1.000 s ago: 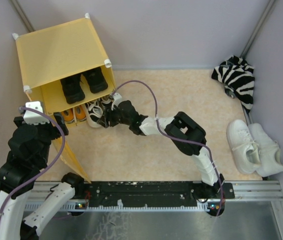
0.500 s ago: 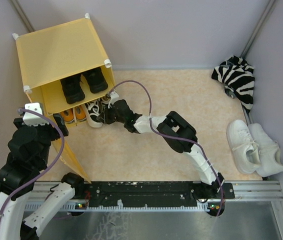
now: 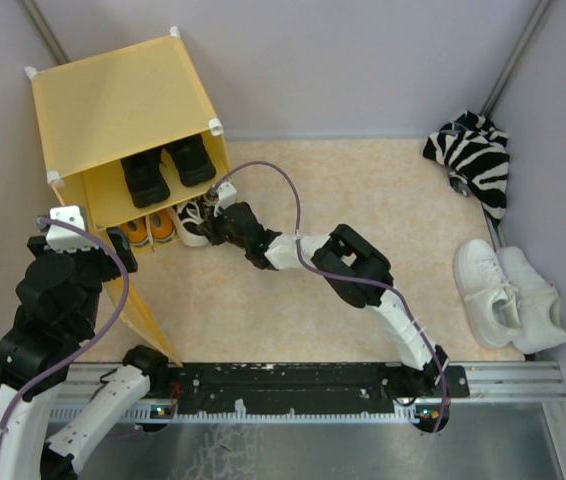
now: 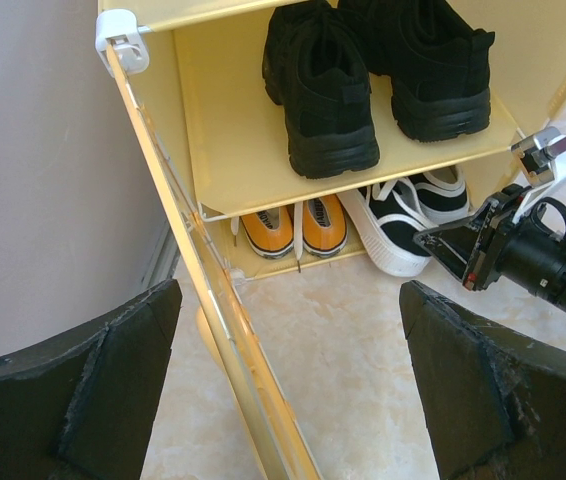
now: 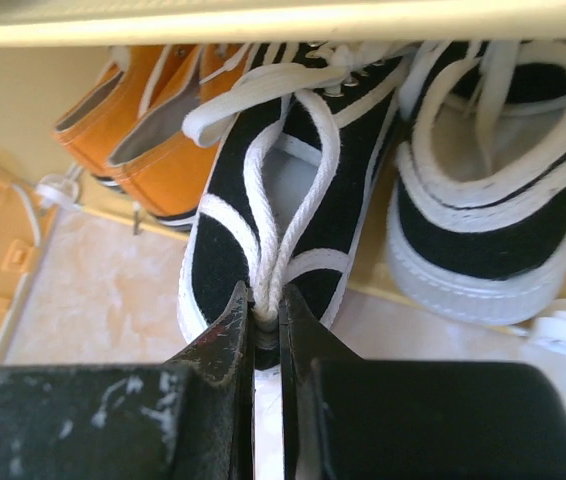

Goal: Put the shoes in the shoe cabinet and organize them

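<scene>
From above, we see the yellow cabinet (image 3: 113, 100) far left, with the right claw (image 3: 213, 224) at its lower opening. Left wrist: our left claw (image 4: 293, 400) gapes empty, and black shoes (image 4: 328, 90) sit on the shelf (image 4: 243, 160). Right wrist: the claw is clenched on the white lace (image 5: 273, 275) of the black-and-white sneaker (image 5: 218, 255) beside the orange pair (image 5: 133, 120).

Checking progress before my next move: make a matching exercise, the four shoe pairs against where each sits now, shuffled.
1. chunky all-black lace-up shoes
2. orange canvas sneakers
3. black-and-white lace-up sneakers
4. plain white sneakers

A. outside the yellow plastic-panel cabinet, far right
B. cabinet's lower compartment, left side
C. cabinet's upper shelf
D. lower compartment, right side, one white lace pinched in the right gripper jaws

Pairs: 1-C, 2-B, 3-D, 4-A
</scene>
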